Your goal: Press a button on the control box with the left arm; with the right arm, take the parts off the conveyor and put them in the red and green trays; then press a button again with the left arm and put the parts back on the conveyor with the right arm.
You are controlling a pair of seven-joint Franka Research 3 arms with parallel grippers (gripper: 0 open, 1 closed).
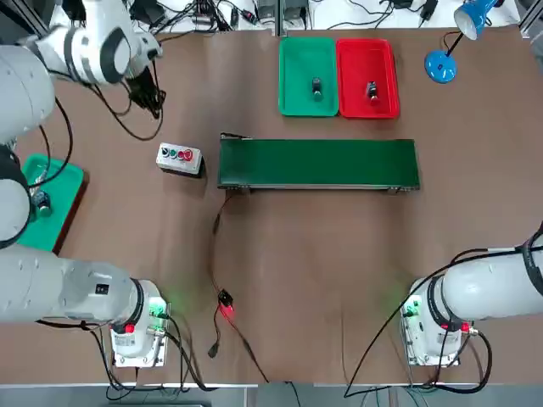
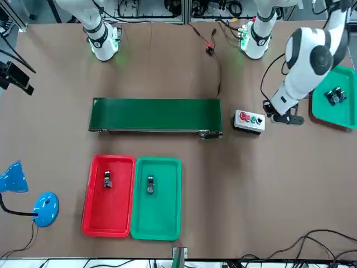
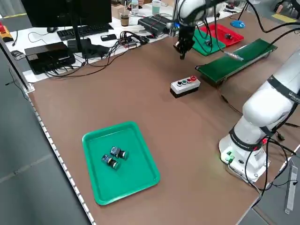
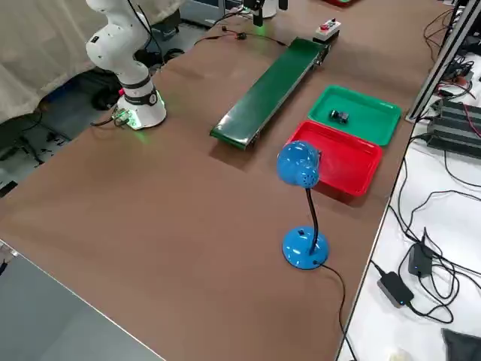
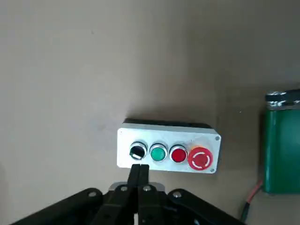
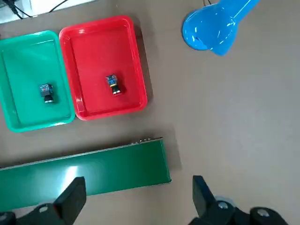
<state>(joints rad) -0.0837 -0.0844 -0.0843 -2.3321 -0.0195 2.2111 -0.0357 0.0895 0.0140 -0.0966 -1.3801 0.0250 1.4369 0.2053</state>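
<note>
The control box (image 1: 179, 158) sits left of centre in the top view, just off the left end of the conveyor (image 1: 319, 164), whose belt lies bare across the middle of the frame. The left gripper (image 1: 153, 102) hangs in the upper left, above and beyond the box and not touching it; in the left wrist view its fingers (image 5: 138, 174) are pressed together in a closed point near the box's black button.

The green tray (image 1: 308, 75) and the red tray (image 1: 367, 78) lie side by side at the upper centre, touching, each holding one small part: one in the green (image 1: 316, 86), one in the red (image 1: 371, 90).

The right gripper (image 6: 136, 197) shows in the right wrist view, at the bottom edge, its fingers spread wide and empty above the end of the conveyor.
</note>
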